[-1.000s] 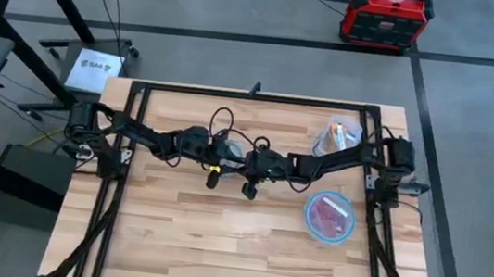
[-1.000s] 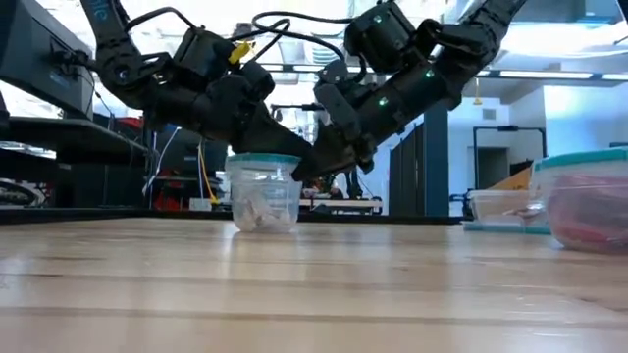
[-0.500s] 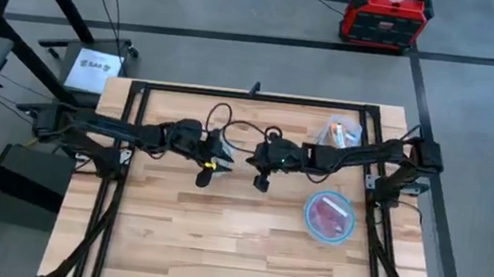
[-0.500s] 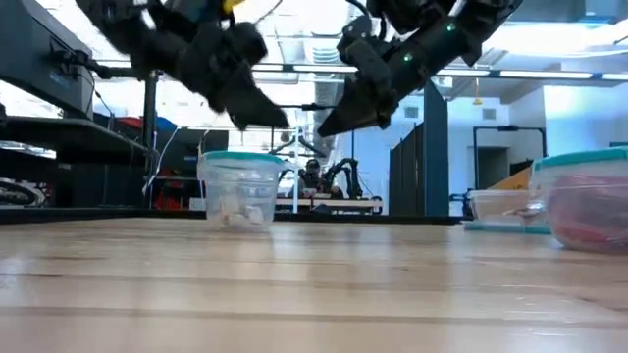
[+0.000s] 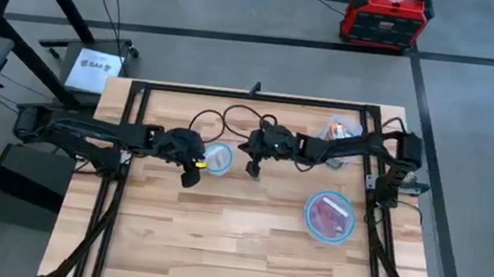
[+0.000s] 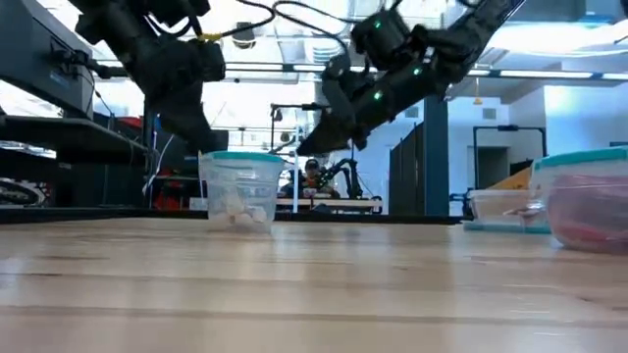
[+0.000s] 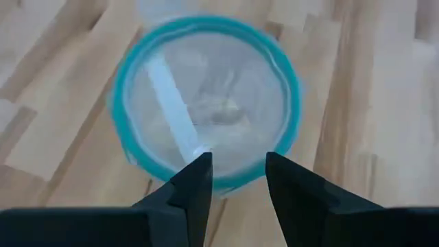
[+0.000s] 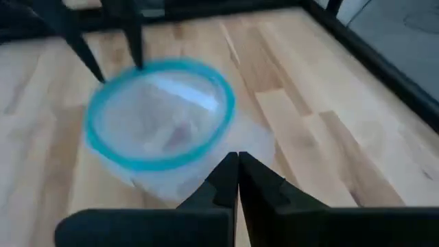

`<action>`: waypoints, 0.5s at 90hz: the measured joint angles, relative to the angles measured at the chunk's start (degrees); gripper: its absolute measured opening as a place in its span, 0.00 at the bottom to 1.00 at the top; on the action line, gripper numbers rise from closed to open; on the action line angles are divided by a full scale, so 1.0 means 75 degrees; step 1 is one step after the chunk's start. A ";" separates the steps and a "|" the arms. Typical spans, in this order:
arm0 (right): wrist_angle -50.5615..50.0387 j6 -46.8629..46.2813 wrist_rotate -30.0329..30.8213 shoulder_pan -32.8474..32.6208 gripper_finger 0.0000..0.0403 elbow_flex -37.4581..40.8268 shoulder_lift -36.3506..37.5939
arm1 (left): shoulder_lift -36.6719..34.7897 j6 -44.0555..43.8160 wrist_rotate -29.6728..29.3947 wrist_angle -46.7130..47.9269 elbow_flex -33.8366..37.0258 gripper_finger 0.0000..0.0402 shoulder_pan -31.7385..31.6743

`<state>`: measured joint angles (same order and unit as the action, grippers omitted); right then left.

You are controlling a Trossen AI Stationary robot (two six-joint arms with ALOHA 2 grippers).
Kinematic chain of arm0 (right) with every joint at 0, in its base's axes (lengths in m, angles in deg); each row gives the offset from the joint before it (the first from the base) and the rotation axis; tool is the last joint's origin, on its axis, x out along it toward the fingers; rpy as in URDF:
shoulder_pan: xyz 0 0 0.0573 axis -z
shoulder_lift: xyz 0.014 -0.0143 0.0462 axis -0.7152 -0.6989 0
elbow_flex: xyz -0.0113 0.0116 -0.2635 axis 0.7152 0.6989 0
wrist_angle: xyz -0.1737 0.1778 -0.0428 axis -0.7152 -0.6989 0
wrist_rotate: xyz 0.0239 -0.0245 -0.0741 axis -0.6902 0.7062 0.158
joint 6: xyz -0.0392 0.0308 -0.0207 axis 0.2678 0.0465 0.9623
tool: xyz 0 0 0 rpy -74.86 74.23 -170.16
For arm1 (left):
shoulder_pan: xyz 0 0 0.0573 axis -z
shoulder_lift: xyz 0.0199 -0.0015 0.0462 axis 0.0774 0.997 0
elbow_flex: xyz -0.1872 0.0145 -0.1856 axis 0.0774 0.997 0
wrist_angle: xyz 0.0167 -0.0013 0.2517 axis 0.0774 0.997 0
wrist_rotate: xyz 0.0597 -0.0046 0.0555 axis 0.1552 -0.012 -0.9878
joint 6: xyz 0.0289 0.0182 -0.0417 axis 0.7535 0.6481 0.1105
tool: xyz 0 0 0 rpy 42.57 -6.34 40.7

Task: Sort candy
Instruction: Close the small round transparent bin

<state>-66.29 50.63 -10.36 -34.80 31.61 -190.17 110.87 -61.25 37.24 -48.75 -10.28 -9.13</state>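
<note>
While both arms hang over the middle of the wooden surface [image 5: 217, 238], a small clear tub [image 5: 219, 158] with a teal rim sits between them. Pale candy [image 6: 235, 208] lies in the bottom of it. The left pincer [image 7: 236, 180] hovers just above the tub's rim, its fingers a little apart and holding nothing. The right pincer [image 8: 237, 171] is beside the tub with its fingers pressed together, also empty. Red candy [image 5: 329, 217] fills a wider tub near the right edge (another tub [image 5: 341, 132] at the back holds more). No loose sweets show, so sorting looks barely begun. Next, the left arm probably needs to take hold of the small tub.
</note>
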 joint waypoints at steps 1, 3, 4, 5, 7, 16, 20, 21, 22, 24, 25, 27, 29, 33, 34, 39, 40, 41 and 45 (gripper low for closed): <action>0.0015 0.0020 -0.0002 0.0011 0.00 -0.0030 -0.0017 | 0.0020 0.0032 0.0000 -0.0003 0.0000 0.31 0.0000; 0.0051 0.0061 0.0000 0.0040 0.00 -0.0082 -0.0053 | 0.0056 0.0091 0.0000 -0.0031 0.0000 0.31 0.0000; 0.0064 0.0072 -0.0002 0.0042 0.00 -0.0101 -0.0064 | 0.0074 0.0118 -0.0002 -0.0042 0.0000 0.31 0.0000; 0.0066 0.0078 -0.0002 0.0051 0.00 -0.0118 -0.0070 | 0.0093 0.0144 -0.0003 -0.0053 0.0000 0.31 0.0000; 0.0066 0.0083 -0.0004 0.0072 0.00 -0.0145 -0.0075 | 0.0137 0.0195 -0.0001 -0.0071 0.0000 0.31 -0.0001; 0.0030 0.0051 -0.0004 0.0086 0.00 -0.0175 -0.0084 | 0.0349 0.0356 0.0002 -0.0094 0.0014 0.31 -0.0003; -0.0009 0.0029 -0.0005 0.0083 0.00 -0.0175 -0.0084 | 0.0441 0.0375 0.0000 -0.0100 0.0023 0.31 -0.0003; -0.0011 0.0023 -0.0005 0.0083 0.00 -0.0175 -0.0086 | 0.0471 0.0378 0.0000 -0.0120 0.0023 0.31 -0.0003; -0.0017 0.0019 -0.0005 0.0083 0.00 -0.0175 -0.0086 | 0.0493 0.0379 0.0000 -0.0142 0.0023 0.31 -0.0003; -0.0040 0.0017 -0.0005 0.0081 0.00 -0.0175 -0.0086 | 0.0531 0.0379 0.0000 -0.0192 0.0023 0.31 -0.0003; -0.0050 0.0016 -0.0005 0.0080 0.00 -0.0175 -0.0086 | 0.0548 0.0380 0.0000 -0.0215 0.0022 0.31 -0.0003; -0.0046 0.0015 -0.0008 0.0080 0.00 -0.0175 -0.0086 | 0.0574 0.0383 0.0000 -0.0245 0.0016 0.31 -0.0003; -0.0034 0.0013 -0.0008 0.0080 0.00 -0.0175 -0.0086 | 0.0605 0.0383 0.0002 -0.0249 0.0013 0.31 -0.0003; -0.0040 0.0013 -0.0008 0.0080 0.00 -0.0173 -0.0086 | 0.0715 0.0412 -0.0003 -0.0241 0.0012 0.31 -0.0003; -0.0038 0.0012 -0.0008 0.0080 0.00 -0.0173 -0.0086 | 0.0737 0.0417 0.0001 -0.0256 0.0012 0.31 -0.0003; -0.0018 -0.0117 -0.0008 0.0080 0.00 -0.0175 -0.0086 | 0.0830 0.0476 0.0015 -0.0279 0.0012 0.31 -0.0003; -0.0034 -0.0172 -0.0008 0.0080 0.00 -0.0173 -0.0086 | 0.0837 0.0485 0.0019 -0.0283 0.0012 0.31 -0.0003; -0.0048 -0.0227 -0.0008 0.0080 0.00 -0.0172 -0.0086 | 0.0837 0.0498 0.0023 -0.0290 0.0012 0.31 -0.0003; -0.0091 -0.0450 -0.0011 0.0092 0.00 -0.0172 -0.0086 | 0.0836 0.0502 0.0025 -0.0330 0.0012 0.31 -0.0003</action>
<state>-66.97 47.26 -10.44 -34.10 30.32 -190.82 117.13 -57.48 37.42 -51.22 -10.19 -9.15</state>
